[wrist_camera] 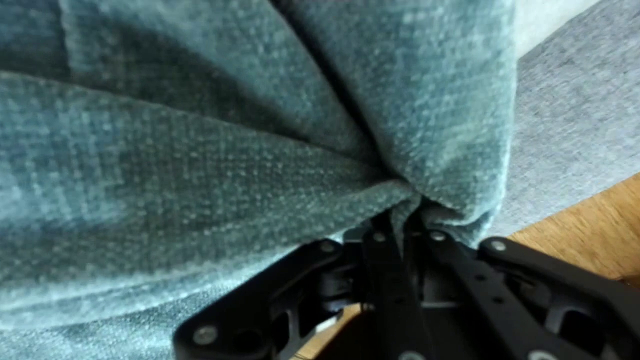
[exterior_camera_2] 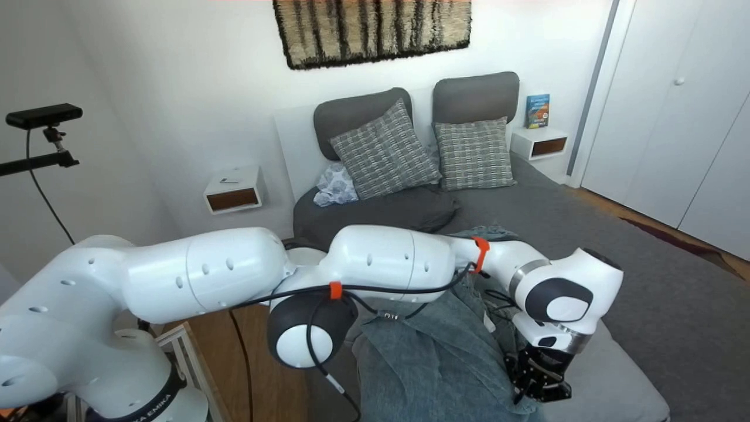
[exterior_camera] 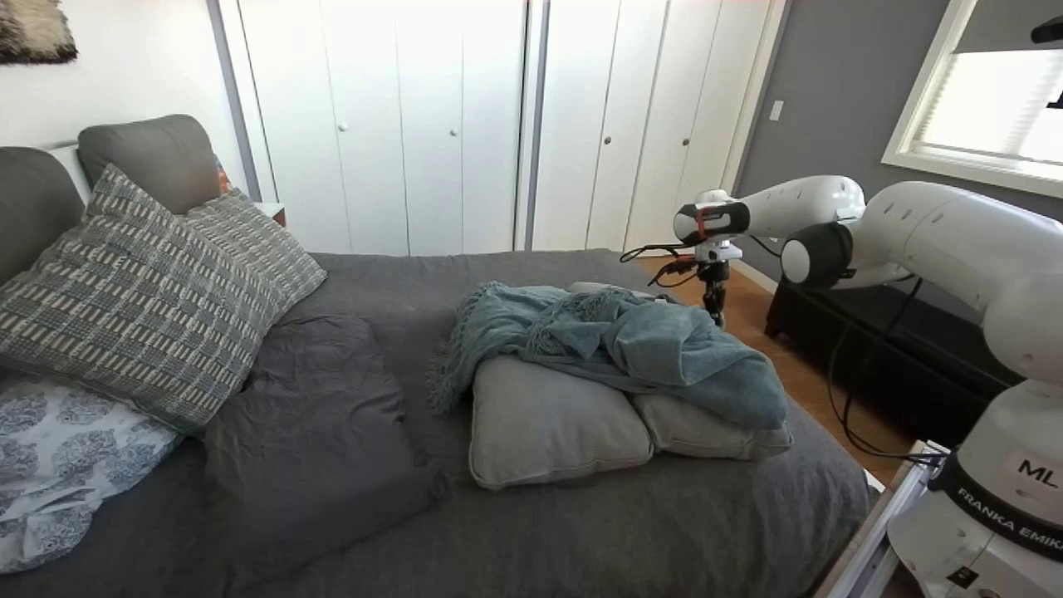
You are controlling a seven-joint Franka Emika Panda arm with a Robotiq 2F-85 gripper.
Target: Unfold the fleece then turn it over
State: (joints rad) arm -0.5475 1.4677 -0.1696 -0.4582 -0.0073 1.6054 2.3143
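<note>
Gripper (wrist_camera: 398, 224): jaws found brought together on a pinched fold of the fringed fleece throw (exterior_camera: 627, 340). Creases converge on the pinch in the wrist view, so a sound purchase is inferred; the layers caught cannot be counted. In an exterior view the hold is placed at the throw's far edge, right of its middle.

The throw is heaped, not spread; unfolding is judged unfinished and turning over not begun. Handling, estimated: soft and limp, light per layer, but bulky enough to drag. No stiffness can be relied on; a peak rather than a sheet would be raised by a single-point lift. The nap is expected to grip well, with little slip. Damage is thought unlikely, though the fringe (exterior_camera: 455, 365) at the left end could be tangled. A free corner or hem, taken as one layer, is preferred to a mid-fold. For the turn, a far corner would best be taken and carried low toward the near side.

Beneath, two light grey pillows (exterior_camera: 556, 423) are covered in part and may be tugged along by friction. Around these, the dark grey bedspread (exterior_camera: 648, 531) is exposed; farther left, woven-pattern cushions (exterior_camera: 145, 307) are well apart.
</note>
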